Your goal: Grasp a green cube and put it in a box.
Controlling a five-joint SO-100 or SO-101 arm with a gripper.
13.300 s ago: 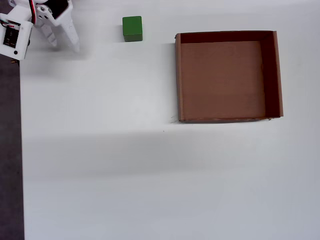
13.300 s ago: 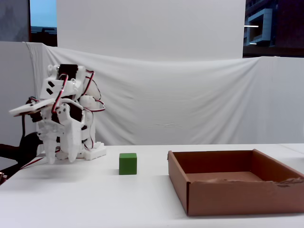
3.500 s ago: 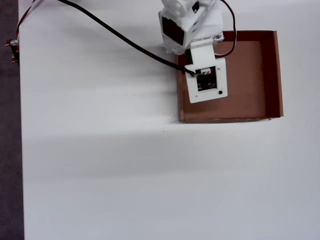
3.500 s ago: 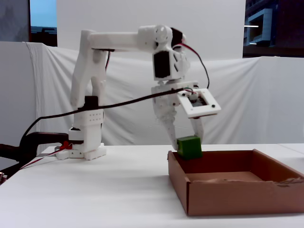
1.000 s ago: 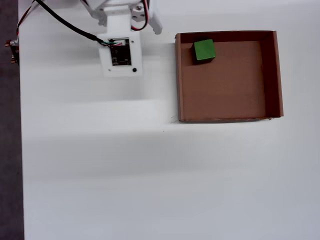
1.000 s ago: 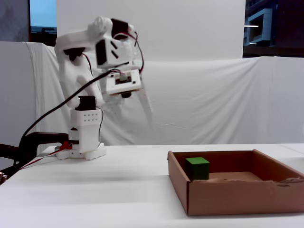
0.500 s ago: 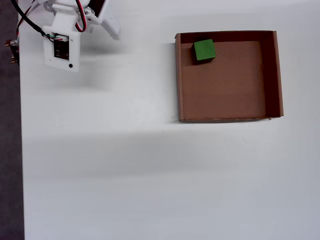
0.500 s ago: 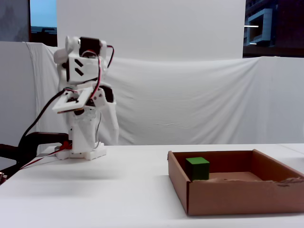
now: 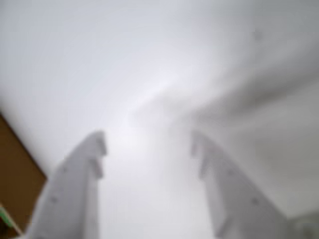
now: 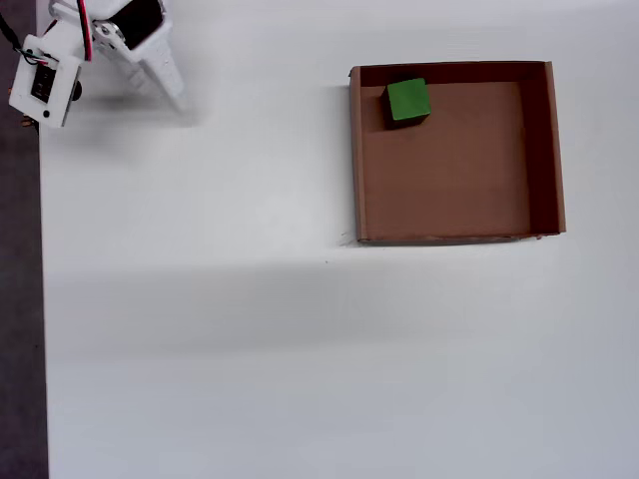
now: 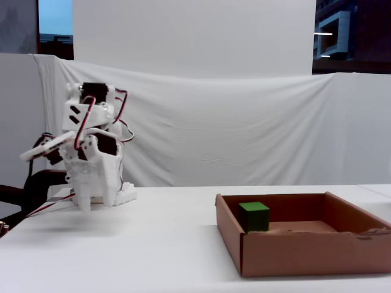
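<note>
The green cube (image 10: 407,100) sits inside the brown cardboard box (image 10: 539,150), in its far-left corner in the overhead view. It rests on the floor against the walls. The fixed view shows the cube (image 11: 254,215) in the box (image 11: 305,253) at the right. My white gripper (image 10: 172,92) is folded back at the table's top-left corner, far from the box. In the wrist view my gripper (image 9: 148,139) is open and empty over bare white table. In the fixed view it (image 11: 96,204) points down just above the table.
The white table (image 10: 250,329) has a dark strip (image 10: 18,299) along its left edge in the overhead view. A white cloth backdrop (image 11: 244,122) hangs behind. A blurred brown patch with a green sliver (image 9: 15,174) shows at the wrist view's left edge.
</note>
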